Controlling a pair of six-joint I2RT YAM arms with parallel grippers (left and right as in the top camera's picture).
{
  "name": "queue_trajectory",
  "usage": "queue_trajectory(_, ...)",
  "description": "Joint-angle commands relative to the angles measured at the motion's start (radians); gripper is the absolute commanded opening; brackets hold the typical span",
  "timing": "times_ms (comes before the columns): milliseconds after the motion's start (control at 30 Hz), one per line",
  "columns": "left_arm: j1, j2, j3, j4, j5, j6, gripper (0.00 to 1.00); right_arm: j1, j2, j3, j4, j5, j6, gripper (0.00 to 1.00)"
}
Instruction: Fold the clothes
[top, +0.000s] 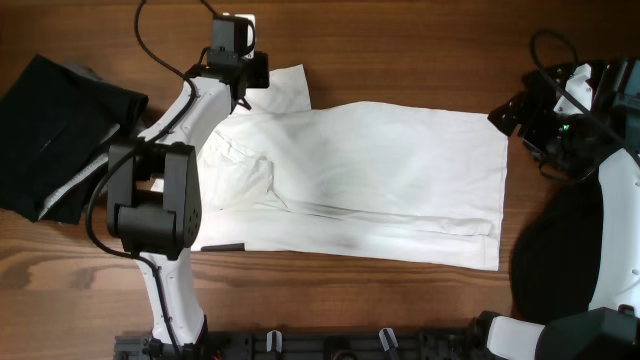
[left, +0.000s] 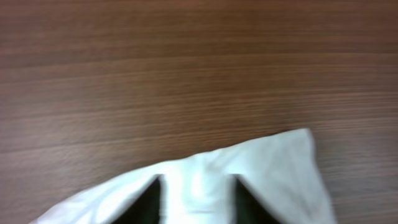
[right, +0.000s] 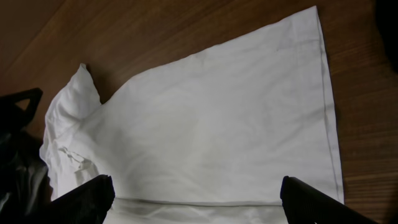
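The white T-shirt (top: 380, 170) lies spread across the wooden table, its lower edge folded over in a long band. Its upper sleeve (top: 287, 88) sticks out at the back left. My left gripper (top: 250, 75) hovers above that sleeve. In the left wrist view its two dark fingers (left: 149, 202) stand a little apart, open, with a strip of the white sleeve (left: 273, 168) visible between them. My right gripper (top: 505, 115) hovers by the shirt's right hem, and in the right wrist view it (right: 196, 202) is wide open above the T-shirt (right: 217, 124), holding nothing.
A black and grey garment (top: 60, 125) lies folded at the table's left edge. Another dark garment (top: 555, 260) lies at the right, beside the right arm. Bare wood (top: 400, 50) runs along the back.
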Motion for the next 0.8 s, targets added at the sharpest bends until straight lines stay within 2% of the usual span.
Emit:
queue_trajectory(0, -0.023, 0.029, -0.002, 0.031, 0.116, 0.032, 0.66, 0.005, 0.011, 0.010, 0.003, 0.019, -0.019, 0.91)
queue_trajectory(33, -0.028, 0.043, -0.002, 0.047, 0.118, 0.047, 0.73, 0.004, 0.011, 0.010, 0.004, 0.024, -0.020, 0.91)
queue_trajectory(133, -0.048, 0.086, -0.002, 0.087, 0.121, 0.065, 0.84, 0.005, 0.011, 0.010, 0.002, 0.029, -0.018, 0.91)
queue_trajectory(433, -0.063, 0.193, -0.002, 0.183, 0.121, 0.100, 0.86, 0.005, 0.011, 0.010, -0.005, 0.052, -0.020, 0.91)
queue_trajectory(600, -0.064, 0.224, -0.003, 0.167, 0.119, 0.111, 0.62, 0.005, 0.011, 0.010, -0.005, 0.063, -0.020, 0.91)
queue_trajectory(767, -0.064, 0.232, -0.003, 0.137, 0.002, 0.110, 0.24, 0.005, 0.011, 0.010, -0.005, 0.063, -0.019, 0.91)
